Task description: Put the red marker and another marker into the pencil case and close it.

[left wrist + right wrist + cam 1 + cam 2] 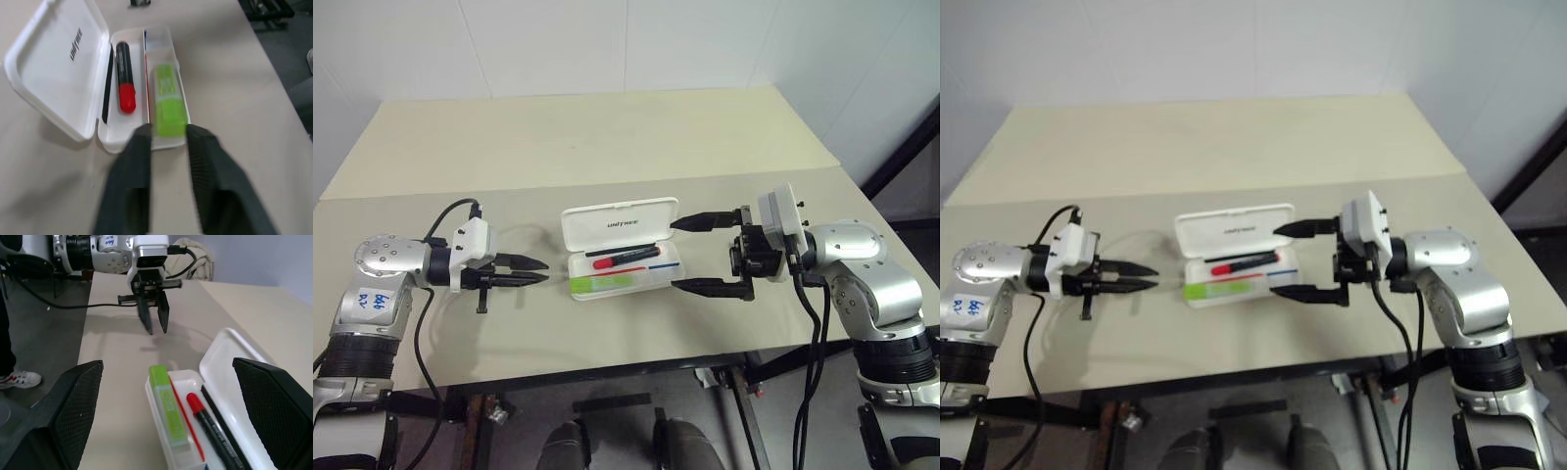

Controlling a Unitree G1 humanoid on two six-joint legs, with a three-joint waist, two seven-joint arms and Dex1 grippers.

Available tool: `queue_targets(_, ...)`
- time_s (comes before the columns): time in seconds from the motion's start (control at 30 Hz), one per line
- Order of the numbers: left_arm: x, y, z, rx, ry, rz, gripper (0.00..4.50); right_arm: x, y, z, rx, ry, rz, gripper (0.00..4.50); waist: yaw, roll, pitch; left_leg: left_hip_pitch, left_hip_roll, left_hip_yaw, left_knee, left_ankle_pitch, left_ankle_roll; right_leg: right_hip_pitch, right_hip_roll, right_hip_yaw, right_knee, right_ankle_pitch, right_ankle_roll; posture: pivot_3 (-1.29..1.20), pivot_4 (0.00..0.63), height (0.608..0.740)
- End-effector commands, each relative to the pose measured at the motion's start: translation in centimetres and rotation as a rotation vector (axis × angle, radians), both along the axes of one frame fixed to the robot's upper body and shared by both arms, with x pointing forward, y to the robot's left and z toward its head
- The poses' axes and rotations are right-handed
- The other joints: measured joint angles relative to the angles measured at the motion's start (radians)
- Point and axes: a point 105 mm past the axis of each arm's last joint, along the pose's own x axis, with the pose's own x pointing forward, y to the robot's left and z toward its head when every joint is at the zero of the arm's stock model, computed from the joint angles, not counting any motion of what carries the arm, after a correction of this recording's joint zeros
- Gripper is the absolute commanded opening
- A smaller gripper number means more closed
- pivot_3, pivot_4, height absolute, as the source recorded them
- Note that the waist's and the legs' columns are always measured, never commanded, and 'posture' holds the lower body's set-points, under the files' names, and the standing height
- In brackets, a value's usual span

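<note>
Red marker (623, 258) and green highlighter (601, 284) lie in the open pencil case (619, 227); left gripper (540, 271) nearly closed (empty), right gripper (677, 255) spread wide, empty.

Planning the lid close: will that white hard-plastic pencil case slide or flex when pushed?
White hard-plastic pencil case looks rigid and thin-walled, so probably little flex. Likely light: may slide on the smooth beige table. Its upright hinged lid should fold down easily.
</note>
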Motion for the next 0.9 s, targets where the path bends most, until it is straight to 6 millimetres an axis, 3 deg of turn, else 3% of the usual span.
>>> queue_targets(0.03,0.3,-0.5,-0.4,0.028,-0.009,0.017,0.02,-0.5,-0.1,0.8,0.004,-0.051,0.001,4.5,0.0,0.0,0.0,0.0,0.0,0.0,0.0,0.0,0.0,0.0,0.0,0.0,0.0,0.0,0.0,0.0,0.15,0.74)
queue_targets(0.6,1.7,-4.3,-3.1,0.018,0.026,0.019,0.02,-0.5,-0.3,0.5,0.023,-0.052,-0.053,4.5,0.001,0.0,0.0,0.0,0.0,0.0,0.001,0.0,0.0,0.0,0.0,0.0,0.001,0.0,0.0,0.0,0.15,0.74)
queue_targets(0.73,1.3,-4.5,-2.3,-0.017,0.024,-0.009,0.02,-0.6,-0.4,0.5,0.032,-0.048,-0.064,4.5,0.001,0.0,0.0,0.0,0.0,0.0,0.001,0.0,0.0,0.0,0.0,0.0,0.001,0.0,0.0,0.0,0.15,0.74)
queue_targets(0.83,0.7,-3.9,-0.5,-0.076,0.015,-0.029,0.02,-0.6,-0.8,0.5,0.028,-0.04,-0.077,4.5,0.001,0.0,0.0,0.0,0.0,0.0,0.001,0.0,0.0,0.0,0.0,0.0,0.001,0.0,0.0,0.0,0.15,0.74)
queue_targets(0.9,0.5,-3.3,0.9,-0.102,-0.011,-0.035,0.41,-0.2,-1.4,0.3,0.01,-0.024,-0.099,4.5,0.0,0.0,0.0,0.0,0.0,0.0,0.001,0.0,0.0,0.0,0.0,0.0,0.001,0.0,0.0,0.0,0.15,0.74)
